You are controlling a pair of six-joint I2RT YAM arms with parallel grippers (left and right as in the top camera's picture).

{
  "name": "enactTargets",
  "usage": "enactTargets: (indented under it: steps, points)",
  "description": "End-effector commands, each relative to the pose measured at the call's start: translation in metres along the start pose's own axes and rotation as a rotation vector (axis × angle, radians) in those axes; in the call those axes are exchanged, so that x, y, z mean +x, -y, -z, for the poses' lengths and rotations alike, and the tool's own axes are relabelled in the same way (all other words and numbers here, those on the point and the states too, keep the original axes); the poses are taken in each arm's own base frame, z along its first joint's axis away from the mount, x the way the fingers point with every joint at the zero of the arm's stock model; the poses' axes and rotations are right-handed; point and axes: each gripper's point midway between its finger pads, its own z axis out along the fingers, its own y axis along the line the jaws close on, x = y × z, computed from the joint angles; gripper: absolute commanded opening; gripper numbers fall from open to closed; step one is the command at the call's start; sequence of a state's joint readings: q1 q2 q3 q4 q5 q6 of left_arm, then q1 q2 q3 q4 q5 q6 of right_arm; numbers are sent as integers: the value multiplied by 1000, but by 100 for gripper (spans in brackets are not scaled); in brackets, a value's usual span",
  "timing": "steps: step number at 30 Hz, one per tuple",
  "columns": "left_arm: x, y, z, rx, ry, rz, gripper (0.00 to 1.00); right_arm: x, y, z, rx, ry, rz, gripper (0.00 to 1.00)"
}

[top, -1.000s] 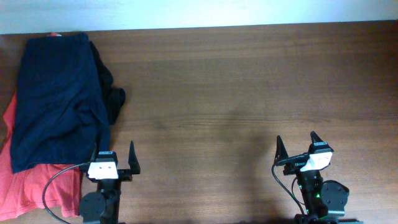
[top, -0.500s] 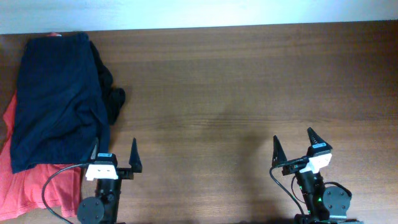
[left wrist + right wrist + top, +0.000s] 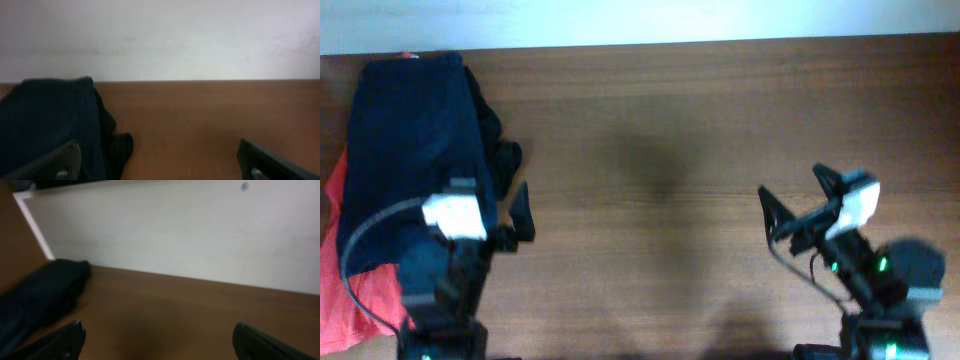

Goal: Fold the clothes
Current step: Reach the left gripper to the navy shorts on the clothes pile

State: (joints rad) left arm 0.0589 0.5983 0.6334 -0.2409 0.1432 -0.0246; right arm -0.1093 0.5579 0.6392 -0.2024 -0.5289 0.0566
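Wooden table (image 3: 670, 120) | navy shorts (image 3: 410, 150) ×1 | hands ×2: left hand (image 3: 492, 193) spread, right hand (image 3: 794, 185) spread

Wooden table (image 3: 700, 120) with red-orange T-shirt (image 3: 330, 290), black garment (image 3: 504, 155)

You see right gripper (image 3: 159, 341) jaws spread wide, dark tips in both lower corners, nothing between them; brown wooden table (image 3: 190, 315) fills lower half, tilted in frame; dark clothes (image 3: 40, 297) bunched at left on table, against white wall (image 3: 165, 235); view blurred, fabric possibly navy, hard to tell; small dark speck (image 3: 243, 186) on wall, upper right.
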Motion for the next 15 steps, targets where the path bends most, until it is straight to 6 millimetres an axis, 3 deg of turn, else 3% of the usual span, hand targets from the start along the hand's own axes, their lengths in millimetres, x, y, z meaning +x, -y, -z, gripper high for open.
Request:
enactTargets:
  steps: [1, 4, 5, 9, 12, 15]
  points:
    - [-34, 1, -19, 12, -82, 19, 99, -31, -7, -27, -114, -110, -74, 98]
    - [-55, -2, -47, 9, -248, 29, 99, -44, 14, -65, -111, -269, -177, 99]
    - [-54, -5, -67, 19, -428, -7, 99, -38, 26, -86, -102, -427, -272, 98]
    - [-52, -7, -111, 55, -633, 7, 99, -26, 36, -112, -133, -621, -380, 98]
    - [-36, -13, -141, 59, -656, -24, 99, -8, 44, -124, -140, -667, -403, 98]
    - [-19, -27, -158, -5, -695, -41, 99, 2, 50, -129, -130, -688, -390, 98]
